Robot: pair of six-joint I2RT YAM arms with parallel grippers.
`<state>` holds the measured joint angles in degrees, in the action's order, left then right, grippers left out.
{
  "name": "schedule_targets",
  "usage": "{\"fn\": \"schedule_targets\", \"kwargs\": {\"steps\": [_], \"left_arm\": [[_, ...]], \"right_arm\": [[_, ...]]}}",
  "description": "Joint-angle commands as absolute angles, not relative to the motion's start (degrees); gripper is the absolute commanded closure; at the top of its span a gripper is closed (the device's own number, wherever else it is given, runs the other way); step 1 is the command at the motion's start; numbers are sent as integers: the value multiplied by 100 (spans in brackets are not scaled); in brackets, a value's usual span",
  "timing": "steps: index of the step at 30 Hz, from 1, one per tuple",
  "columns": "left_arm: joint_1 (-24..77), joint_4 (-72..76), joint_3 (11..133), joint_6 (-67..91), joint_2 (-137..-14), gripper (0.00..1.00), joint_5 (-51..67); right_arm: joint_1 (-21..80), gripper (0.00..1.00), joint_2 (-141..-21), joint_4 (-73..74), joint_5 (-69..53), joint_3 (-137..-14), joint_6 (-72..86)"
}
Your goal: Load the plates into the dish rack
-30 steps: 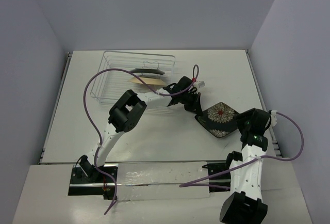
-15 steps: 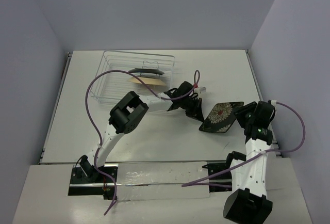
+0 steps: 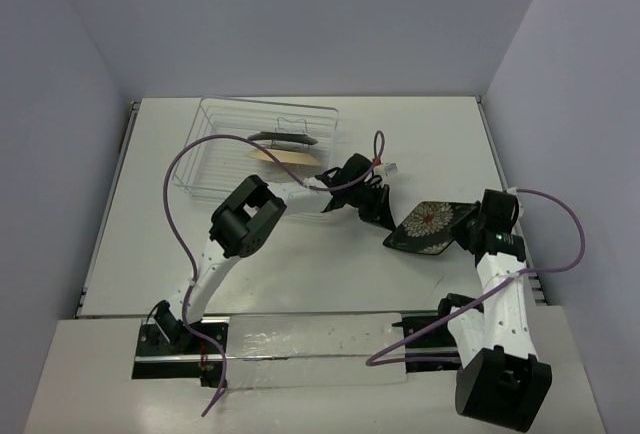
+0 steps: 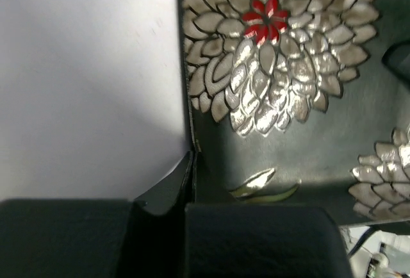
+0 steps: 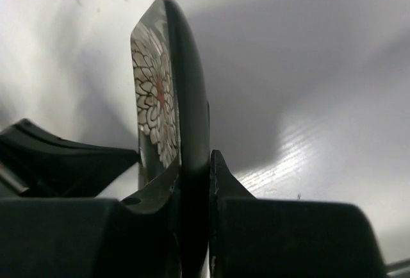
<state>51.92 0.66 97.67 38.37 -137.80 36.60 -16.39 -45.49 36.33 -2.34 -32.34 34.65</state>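
Note:
The black square plate with white flowers hangs tilted above the table, right of centre, held from both sides. My left gripper is shut on its left rim; in the left wrist view the rim runs into the closed fingertips and the flowered face fills the right side. My right gripper is shut on the opposite edge; the right wrist view has the plate edge-on between its fingers. The wire dish rack at the back left holds a cream plate and a dark plate.
A purple cable loops from the left arm over the table left of the rack. A small white connector lies behind the left gripper. The grey side walls stand close to the table's edges.
The right gripper has moved in and closed on the black plate's right edge. The plate has tipped up from nearly flat and shifted slightly right, still in the left gripper.

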Motion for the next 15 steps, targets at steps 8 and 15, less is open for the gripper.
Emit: {"fn": "schedule_targets", "kwargs": {"steps": [8, 15], "left_arm": [[5360, -1060, 11346, 3149, -12836, 50, 3655], [5137, -2235, 12986, 2696, -12259, 12, 3221]], "right_arm": [[-1406, 100, -4283, 3700, 556, -4926, 3274], [-1390, 100, -4232, 3205, 204, -6106, 2413]]}}
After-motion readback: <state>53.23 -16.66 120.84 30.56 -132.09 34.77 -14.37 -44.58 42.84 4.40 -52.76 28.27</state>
